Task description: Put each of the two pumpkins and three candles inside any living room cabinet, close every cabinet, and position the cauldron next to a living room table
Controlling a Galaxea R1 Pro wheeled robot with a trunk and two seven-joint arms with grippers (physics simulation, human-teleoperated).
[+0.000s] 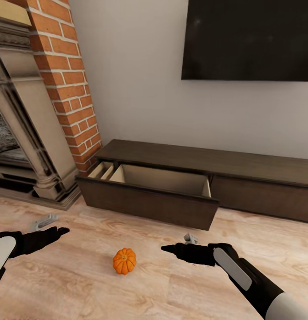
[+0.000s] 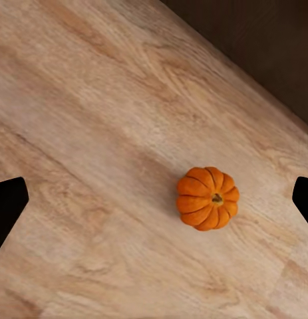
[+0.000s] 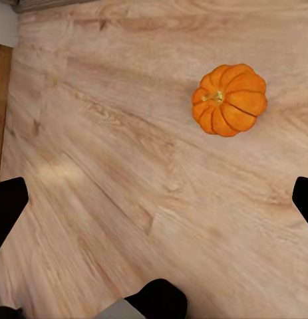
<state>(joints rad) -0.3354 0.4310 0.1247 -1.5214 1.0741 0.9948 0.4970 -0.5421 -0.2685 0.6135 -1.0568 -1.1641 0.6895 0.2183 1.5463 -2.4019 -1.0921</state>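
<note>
1. Nearest the head camera, the right gripper (image 1: 168,249) and the left gripper (image 1: 61,231) hung low over the wood floor (image 1: 61,284), one to each side, both pointing inward. The right wrist view showed two dark fingertips (image 3: 7,206) at opposite edges of the frame, well apart, so that gripper was released and carried nothing. The left wrist view showed the same wide spread (image 2: 8,206), with nothing between the tips.
2. A small orange pumpkin (image 1: 124,261) sat upright on the floor between the two grippers, touching neither. Its short stem pointed up, as seen in the left wrist view (image 2: 207,198) and the right wrist view (image 3: 230,98).
3. Behind the pumpkin stood the low dark-brown cabinet (image 1: 260,164), against the white wall below a dark wall screen (image 1: 247,40). One wide drawer (image 1: 149,200) was pulled out, its pale beige interior open to view. A brick fireplace (image 1: 34,111) stood beside the cabinet's end.
4. Handling, as a judgement: the pumpkin looked light, rigid and not fragile. Its rounded, ribbed skin could slip or roll under a pinch placed too high. The soundest hold would likely span the widest part, with the fingertips seated in opposite grooves. The stem looked too short to offer a reliable grip.
</note>
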